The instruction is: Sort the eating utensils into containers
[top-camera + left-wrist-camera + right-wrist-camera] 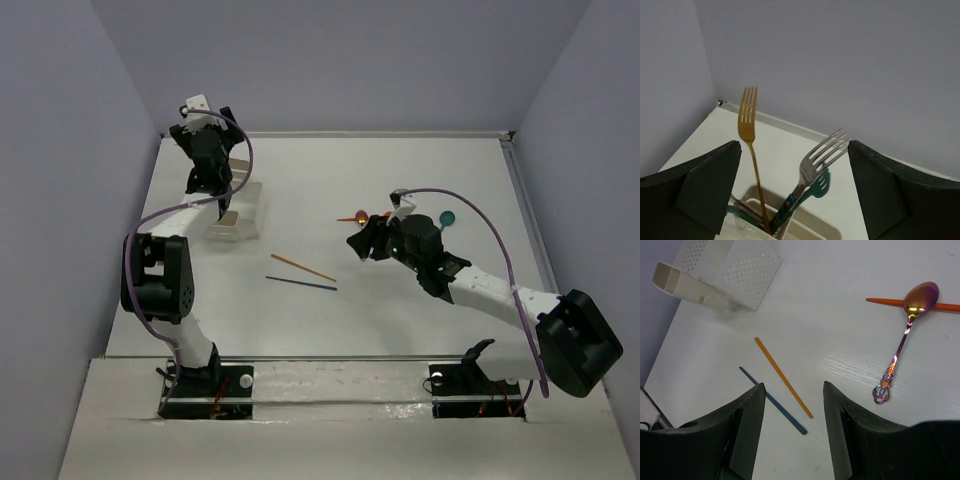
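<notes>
My left gripper (209, 186) is open and empty above a whitish container (250, 207) at the far left. In the left wrist view the container (812, 231) holds a gold fork (747, 119), a silver fork (821, 156) and a teal fork (821, 185), all standing between my open fingers (705, 192). My right gripper (358, 243) is open and empty above the table's middle. In the right wrist view my right gripper (794, 390) hovers over an orange stick (782, 376) and a dark blue stick (772, 401). An iridescent spoon (905, 332) lies across an orange utensil (885, 301).
The orange stick (302, 267) and the blue stick (300, 284) lie side by side mid-table. A teal spoon (447, 219) lies at the right, behind my right arm. A white perforated container (722, 272) shows in the right wrist view. Walls close in the table on three sides.
</notes>
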Available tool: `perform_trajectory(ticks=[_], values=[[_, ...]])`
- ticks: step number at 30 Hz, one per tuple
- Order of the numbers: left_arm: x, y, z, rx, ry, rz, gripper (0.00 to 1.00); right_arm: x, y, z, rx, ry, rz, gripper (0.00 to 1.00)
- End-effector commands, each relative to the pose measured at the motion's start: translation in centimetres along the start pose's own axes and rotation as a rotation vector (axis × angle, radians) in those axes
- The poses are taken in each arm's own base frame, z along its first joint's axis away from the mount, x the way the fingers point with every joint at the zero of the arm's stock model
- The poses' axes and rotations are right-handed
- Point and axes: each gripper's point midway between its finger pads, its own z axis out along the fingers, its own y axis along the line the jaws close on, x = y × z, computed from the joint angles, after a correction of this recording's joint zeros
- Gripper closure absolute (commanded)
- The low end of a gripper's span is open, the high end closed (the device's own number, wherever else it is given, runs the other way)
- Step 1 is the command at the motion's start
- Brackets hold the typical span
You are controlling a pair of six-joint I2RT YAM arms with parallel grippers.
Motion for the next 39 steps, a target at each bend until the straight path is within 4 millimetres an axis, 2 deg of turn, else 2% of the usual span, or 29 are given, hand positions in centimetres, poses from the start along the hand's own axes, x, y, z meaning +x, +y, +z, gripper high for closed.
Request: perform_trajectory(ticks=[1, 2, 3, 4, 9, 10, 12, 13, 15, 16, 17, 18, 19, 20, 21, 22, 25, 26, 28, 29, 30, 34, 36, 39], values=[[-10.1, -4.5, -2.1, 0.127, -0.164, -0.119, 0.09, -1.8, 1.1, 0.2, -0.004, -0.020, -0.028, 0.44], [-11.5, -4.5, -2.6, 0.132, -0.184, -0.130, 0.09, -1.5, 0.9, 0.3, 0.003, -0.008, -0.034, 0.44], [-12.1, -5.3, -3.1, 0.152, -0.183, -0.133, 0.08, -1.1, 0.7, 0.3, 0.011, 0.010, -0.037, 0.44], [-13.7, -6.0, -3.9, 0.175, -0.207, -0.147, 0.07, -0.9, 0.6, 0.3, 0.015, 0.020, -0.038, 0.44], [-16.6, -6.8, -5.7, 0.205, -0.231, -0.176, 0.04, 0.6, 0.2, 0.1, 0.025, 0.096, -0.052, 0.45], [-17.9, -6.7, -6.3, 0.213, -0.250, -0.190, 0.03, 0.7, 0.1, 0.0, 0.028, 0.103, -0.063, 0.45], [-18.6, -7.0, -7.1, 0.229, -0.246, -0.208, 0.02, 0.7, 0.0, -0.2, 0.042, 0.123, -0.076, 0.46], [-20.1, -7.0, -7.8, 0.242, -0.264, -0.241, 0.01, 0.5, -0.1, -0.3, 0.052, 0.123, -0.087, 0.48], [-21.2, -7.5, -9.0, 0.273, -0.264, -0.276, 0.01, 0.7, -0.8, -0.5, 0.098, 0.148, -0.095, 0.49], [-22.2, -7.8, -10.3, 0.309, -0.262, -0.311, 0.01, 0.1, -1.2, -0.3, 0.134, 0.135, -0.097, 0.53], [-22.5, -7.8, -10.9, 0.322, -0.259, -0.327, 0.01, 0.6, -2.0, -0.6, 0.172, 0.165, -0.100, 0.55], [-22.9, -8.2, -11.8, 0.348, -0.254, -0.345, 0.01, 0.2, -2.1, -0.4, 0.186, 0.153, -0.104, 0.56], [-22.2, -8.9, -12.7, 0.383, -0.225, -0.350, 0.01, -0.1, -2.6, -0.4, 0.227, 0.152, -0.112, 0.57], [-23.5, -8.7, -14.2, 0.405, -0.237, -0.381, 0.01, 0.2, -3.3, -0.5, 0.262, 0.171, -0.118, 0.57], [-23.3, -8.7, -15.0, 0.416, -0.219, -0.384, 0.01, -0.1, -4.0, -0.6, 0.306, 0.161, -0.126, 0.58], [-23.7, -8.5, -16.6, 0.441, -0.217, -0.398, 0.01, -0.8, -4.0, -0.4, 0.319, 0.150, -0.133, 0.58], [-23.1, -7.9, -19.0, 0.479, -0.171, -0.449, 0.01, -0.7, -5.0, -0.1, 0.382, 0.174, -0.154, 0.58], [-23.2, -7.3, -20.7, 0.505, -0.167, -0.457, 0.01, -0.7, -5.2, 0.1, 0.397, 0.182, -0.160, 0.57], [-21.3, -6.9, -22.2, 0.535, -0.105, -0.440, 0.01, -0.8, -5.4, 0.7, 0.412, 0.191, -0.163, 0.56], [-22.3, -6.1, -23.9, 0.555, -0.125, -0.437, 0.01, -0.8, -5.4, 0.8, 0.412, 0.193, -0.165, 0.56], [-22.1, -5.6, -24.7, 0.559, -0.120, -0.423, 0.01, -0.9, -5.3, 1.1, 0.412, 0.197, -0.168, 0.55], [-20.0, -2.4, -28.9, 0.557, -0.077, -0.361, 0.01, 0.0, -6.9, 2.6, 0.468, 0.255, -0.188, 0.52], [-19.3, -1.6, -30.2, 0.564, -0.069, -0.351, 0.01, 0.0, -7.6, 3.2, 0.484, 0.264, -0.189, 0.52], [-17.1, 0.0, -31.8, 0.542, -0.016, -0.311, 0.01, 0.5, -8.5, 4.4, 0.504, 0.294, -0.190, 0.52]])
